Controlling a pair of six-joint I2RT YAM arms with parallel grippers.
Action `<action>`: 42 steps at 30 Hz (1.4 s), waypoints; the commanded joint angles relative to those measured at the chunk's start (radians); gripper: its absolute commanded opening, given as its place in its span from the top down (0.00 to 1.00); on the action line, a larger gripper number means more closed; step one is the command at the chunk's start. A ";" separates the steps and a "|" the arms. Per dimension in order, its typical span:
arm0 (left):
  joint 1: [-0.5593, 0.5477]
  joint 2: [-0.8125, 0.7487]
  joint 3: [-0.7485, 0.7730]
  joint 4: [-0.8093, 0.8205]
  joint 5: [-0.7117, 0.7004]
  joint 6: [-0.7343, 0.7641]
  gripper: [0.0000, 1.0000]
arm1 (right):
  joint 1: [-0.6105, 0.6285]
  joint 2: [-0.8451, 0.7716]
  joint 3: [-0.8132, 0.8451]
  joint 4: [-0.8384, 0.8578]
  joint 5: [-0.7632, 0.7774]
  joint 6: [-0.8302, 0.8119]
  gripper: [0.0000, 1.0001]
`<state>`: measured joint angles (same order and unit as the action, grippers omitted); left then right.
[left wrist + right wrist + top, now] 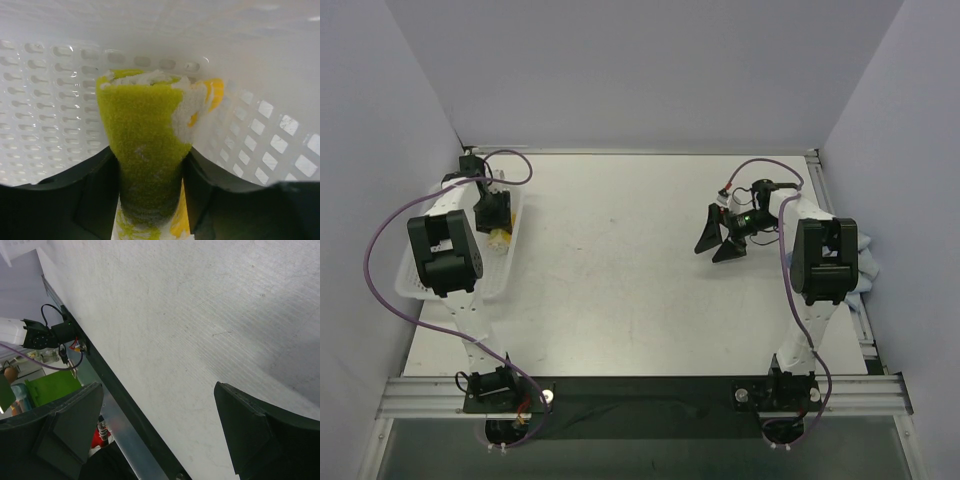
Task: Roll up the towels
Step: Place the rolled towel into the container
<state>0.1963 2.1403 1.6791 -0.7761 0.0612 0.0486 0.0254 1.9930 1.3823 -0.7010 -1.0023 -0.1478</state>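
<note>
The cream-white towel with yellow and green prints (142, 130) is rolled into a tight bundle. My left gripper (150, 200) is opening around it, inside the white mesh basket (50, 100). From above, the left gripper (495, 222) is down in the basket (510, 275) at the table's left, with a bit of yellow towel (499, 238) showing below it. My right gripper (717, 248) is open and empty above the bare table at the right; its fingers (250, 430) stand wide apart. A pale light blue cloth (865, 262) lies at the right edge, mostly hidden by the right arm.
The basket stands against the left wall. Purple cables loop from both arms. The table's near edge has a metal rail (640, 392) with a black strip (100, 365). Grey walls enclose the table on three sides.
</note>
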 commanded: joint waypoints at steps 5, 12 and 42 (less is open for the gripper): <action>0.015 -0.013 -0.010 0.020 0.048 0.002 0.31 | -0.005 -0.057 0.017 -0.049 -0.036 -0.009 0.00; 0.025 -0.080 0.021 -0.038 0.035 0.037 0.09 | -0.005 -0.080 0.043 -0.055 -0.025 -0.010 0.00; 0.091 -0.157 0.071 -0.144 0.183 0.126 0.25 | -0.265 -0.209 0.129 -0.250 0.347 -0.157 0.01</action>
<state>0.2550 1.9465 1.7592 -0.9024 0.1509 0.1795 -0.2497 1.8431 1.5276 -0.8825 -0.6598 -0.2752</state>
